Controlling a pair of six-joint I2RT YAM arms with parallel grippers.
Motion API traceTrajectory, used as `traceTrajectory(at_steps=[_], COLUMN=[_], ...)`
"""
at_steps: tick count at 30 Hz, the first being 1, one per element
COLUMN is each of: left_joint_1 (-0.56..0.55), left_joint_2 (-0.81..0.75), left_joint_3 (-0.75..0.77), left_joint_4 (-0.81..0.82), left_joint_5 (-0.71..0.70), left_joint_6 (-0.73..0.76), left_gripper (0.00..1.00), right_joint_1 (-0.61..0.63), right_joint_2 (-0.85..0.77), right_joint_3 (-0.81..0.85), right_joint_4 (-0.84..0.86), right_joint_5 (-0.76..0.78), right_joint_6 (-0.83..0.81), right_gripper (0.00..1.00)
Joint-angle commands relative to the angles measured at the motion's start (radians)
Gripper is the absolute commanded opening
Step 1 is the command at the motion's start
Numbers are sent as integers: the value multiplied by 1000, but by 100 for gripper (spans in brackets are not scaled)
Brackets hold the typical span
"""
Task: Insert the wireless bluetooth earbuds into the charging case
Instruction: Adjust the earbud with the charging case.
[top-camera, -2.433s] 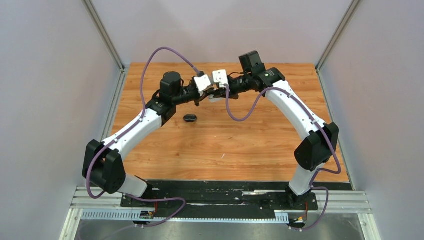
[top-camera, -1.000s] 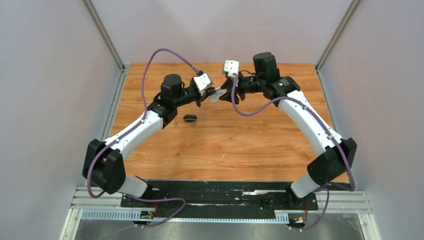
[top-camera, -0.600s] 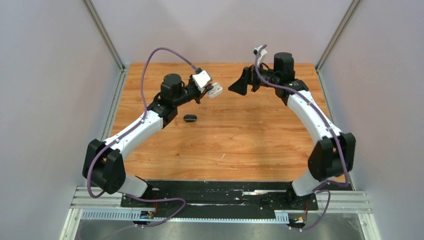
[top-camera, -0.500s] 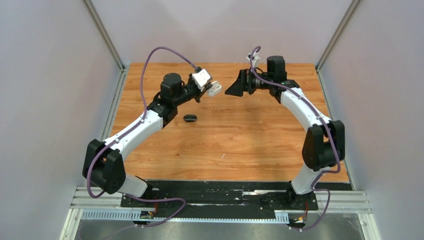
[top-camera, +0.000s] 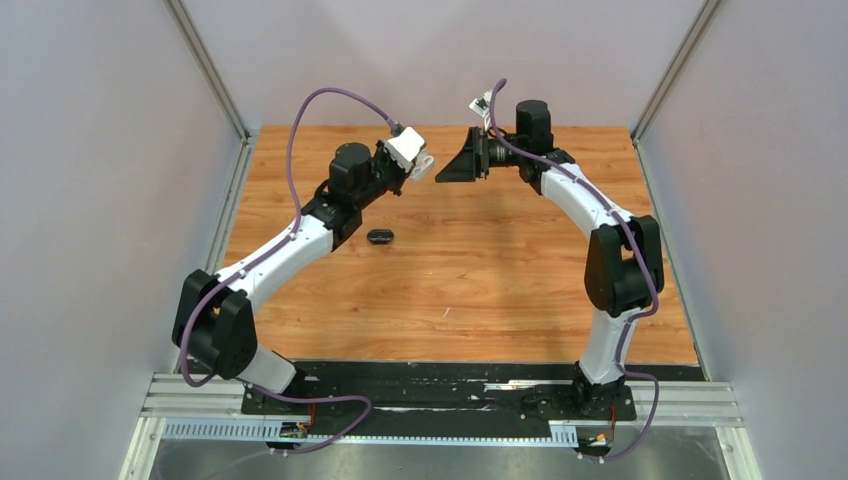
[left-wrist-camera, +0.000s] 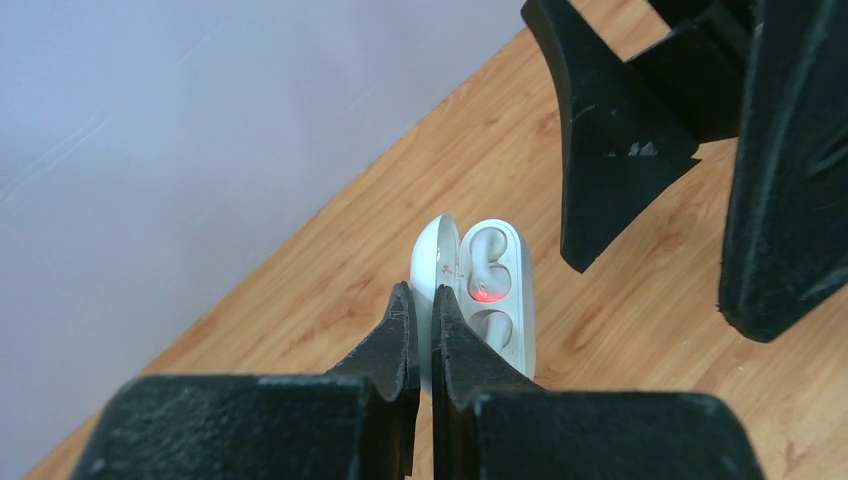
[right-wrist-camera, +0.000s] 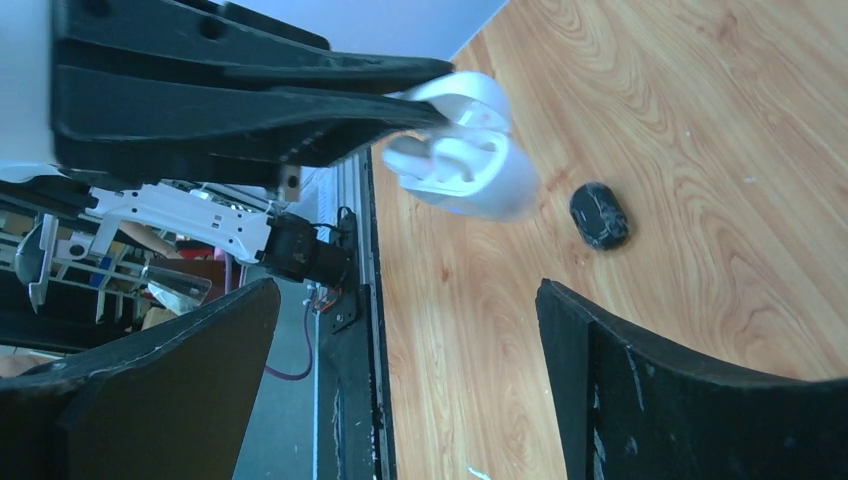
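Note:
My left gripper (left-wrist-camera: 420, 312) is shut on the lid of a white charging case (left-wrist-camera: 495, 290), held open in the air over the back of the table. Two white earbuds (left-wrist-camera: 487, 262) sit in the case's sockets, and a red light glows at one. From above, the case (top-camera: 424, 165) hangs between the two arms. My right gripper (top-camera: 452, 168) stands wide open just right of the case, apart from it, with nothing between its fingers (right-wrist-camera: 640, 370). The right wrist view shows the case (right-wrist-camera: 470, 175) ahead of my right gripper (right-wrist-camera: 408, 300). No black earbuds show.
A small black pebble-shaped case (top-camera: 380, 237), shut, lies on the wooden table (top-camera: 480, 290) left of centre; the right wrist also sees the black case (right-wrist-camera: 599, 215). Grey walls enclose the table on three sides. The metal rail (top-camera: 440, 400) with the arm bases runs along the near edge.
My right gripper has opened wide, drawn back to the right from the white case and turned. My left gripper has moved the case slightly toward the back, still shut on it.

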Motion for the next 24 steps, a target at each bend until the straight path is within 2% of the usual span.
traceTrajectory(at_steps=[1,9,24], left_joint_1=[-6,-7,-7], left_joint_2=[15,20,42], left_joint_3=[55,57,86], left_joint_4=[31,42,12], left_joint_5=[-101,-138,-161], left_joint_6=[-32,-122,-162], left_gripper=[0,0,0], right_joint_1=[12,52,91], right_joint_2=[39,112,166], right_joint_3=[67,153,261], right_joint_4=[97,25,6], right_joint_5=[-53,145,254], right_joint_6=[72,75,89], right_gripper=[100,100,100])
